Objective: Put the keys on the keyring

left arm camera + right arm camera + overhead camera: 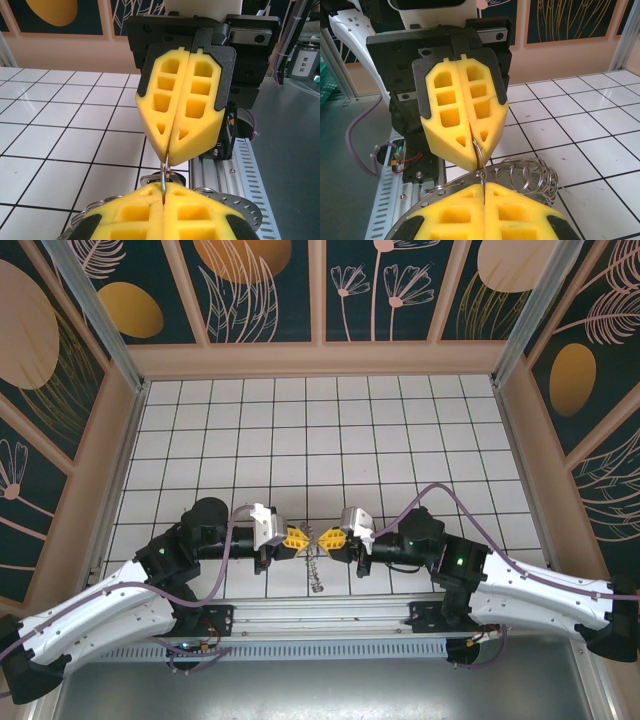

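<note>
My left gripper [303, 538] and right gripper [322, 538] meet tip to tip well above the near edge of the tiled table. Both are shut on one thin wire loop [481, 154] of the keyring, seen again in the left wrist view [164, 172]. The keyring's flat perforated grey hoop [420, 196] curves under my right fingers [485, 210], with a fan of small metal loops [532, 177] standing on its rim. The hoop [242, 206] also shows beside my left fingers [162, 212]. A small dark piece in a metal frame [152, 178], perhaps the keys, lies just past the left tips.
The arms' aluminium base rail [320, 612] runs right below the grippers. White tiled floor [320, 440] stretches away to the patterned back wall [320, 290] and the side walls. A purple cable [440, 495] arcs over the right arm.
</note>
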{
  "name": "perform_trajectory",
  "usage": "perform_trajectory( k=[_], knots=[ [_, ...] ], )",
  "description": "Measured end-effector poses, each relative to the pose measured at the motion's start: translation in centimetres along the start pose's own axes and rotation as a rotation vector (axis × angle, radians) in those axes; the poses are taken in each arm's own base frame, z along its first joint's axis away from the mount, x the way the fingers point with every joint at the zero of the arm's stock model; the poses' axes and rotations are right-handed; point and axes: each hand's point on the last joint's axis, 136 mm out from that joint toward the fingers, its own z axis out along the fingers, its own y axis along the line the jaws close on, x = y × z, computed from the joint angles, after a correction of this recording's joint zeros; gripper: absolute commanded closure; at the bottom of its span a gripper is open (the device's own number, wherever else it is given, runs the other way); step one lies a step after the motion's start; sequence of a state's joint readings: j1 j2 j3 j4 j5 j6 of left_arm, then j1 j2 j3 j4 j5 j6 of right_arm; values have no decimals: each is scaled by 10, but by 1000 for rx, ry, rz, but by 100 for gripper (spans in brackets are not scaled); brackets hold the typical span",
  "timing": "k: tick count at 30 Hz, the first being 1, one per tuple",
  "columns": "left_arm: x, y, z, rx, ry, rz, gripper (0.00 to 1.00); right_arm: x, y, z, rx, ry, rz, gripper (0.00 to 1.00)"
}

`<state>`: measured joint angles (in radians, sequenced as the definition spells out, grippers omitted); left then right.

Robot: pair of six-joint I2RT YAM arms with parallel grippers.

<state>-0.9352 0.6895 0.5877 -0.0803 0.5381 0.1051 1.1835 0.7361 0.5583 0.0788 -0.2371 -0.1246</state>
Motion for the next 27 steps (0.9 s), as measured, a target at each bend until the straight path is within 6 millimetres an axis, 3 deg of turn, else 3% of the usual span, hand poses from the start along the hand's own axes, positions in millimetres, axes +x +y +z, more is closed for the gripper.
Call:
perform_trajectory(
  k=[27],
  knots=[
    [1,1,1,-3,4,-2,100,3,-1,-5,9,5,3,100]
  ],
)
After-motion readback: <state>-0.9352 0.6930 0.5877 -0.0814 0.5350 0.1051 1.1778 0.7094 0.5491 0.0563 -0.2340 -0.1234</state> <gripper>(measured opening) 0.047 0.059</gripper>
